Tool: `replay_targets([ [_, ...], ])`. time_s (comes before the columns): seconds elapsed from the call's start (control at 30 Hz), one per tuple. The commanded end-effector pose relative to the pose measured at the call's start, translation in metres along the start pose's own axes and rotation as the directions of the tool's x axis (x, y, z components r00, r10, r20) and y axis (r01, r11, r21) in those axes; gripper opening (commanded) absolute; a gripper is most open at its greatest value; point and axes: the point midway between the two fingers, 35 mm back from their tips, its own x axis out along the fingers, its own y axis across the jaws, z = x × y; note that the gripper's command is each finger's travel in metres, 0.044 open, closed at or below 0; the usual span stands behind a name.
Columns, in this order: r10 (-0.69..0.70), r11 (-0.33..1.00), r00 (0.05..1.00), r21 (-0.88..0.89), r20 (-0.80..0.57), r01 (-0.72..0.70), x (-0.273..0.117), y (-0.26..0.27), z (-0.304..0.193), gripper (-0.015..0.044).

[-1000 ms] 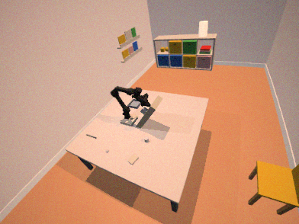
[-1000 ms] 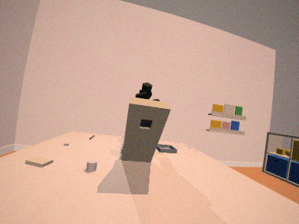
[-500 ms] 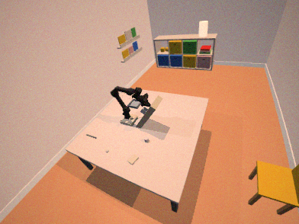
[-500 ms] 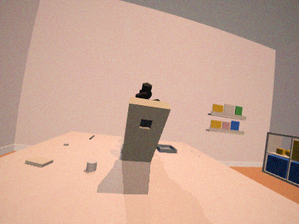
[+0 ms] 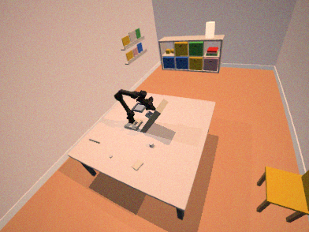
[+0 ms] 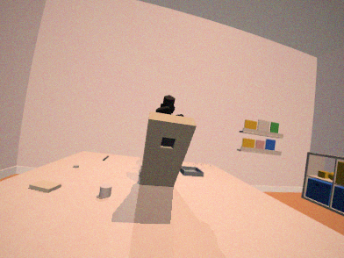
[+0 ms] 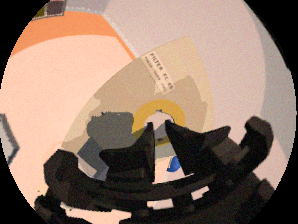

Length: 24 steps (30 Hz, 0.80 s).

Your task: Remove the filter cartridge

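The service panel (image 5: 151,121) (image 6: 160,164) (image 7: 115,90) stands tilted on the table, with a printed filter label on its face. The round filter cartridge (image 7: 160,117) shows pale inside a yellow ring on that face; the fingers partly cover it. Its slots and exact depth cannot be made out. My gripper (image 5: 154,109) (image 7: 159,124) is at the panel face, its narrow-set fingertips a little apart in front of the cartridge. In the exterior view the panel hides the fingers. The grey tray (image 5: 139,107) (image 6: 192,172) lies on the table beside the arm.
A small grey cylinder (image 5: 151,145) (image 6: 105,191), a flat beige block (image 5: 137,165) (image 6: 45,186) and a dark thin rod (image 5: 94,140) (image 6: 105,158) lie on the table. A blue spot (image 7: 173,164) shows between the fingers in the wrist view. The panel's back has a square opening (image 6: 168,142).
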Motion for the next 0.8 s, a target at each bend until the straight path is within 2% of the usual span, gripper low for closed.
replay_targets([
  [0.0, -0.003, 1.000, 1.000, 0.000, -0.001, 0.003, 0.0007, -0.0007, -0.0001, 0.0000],
  [0.13, -0.002, 0.999, 1.000, 0.040, -0.001, 0.003, 0.0033, -0.0010, -0.0002, 0.0000],
  [0.4, -0.002, 0.954, 1.000, 0.299, -0.001, 0.003, 0.0077, -0.0014, -0.0003, 0.0000],
  [0.77, -0.002, 0.774, 1.000, 0.633, -0.001, 0.003, 0.0090, -0.0015, -0.0003, 0.0000],
])
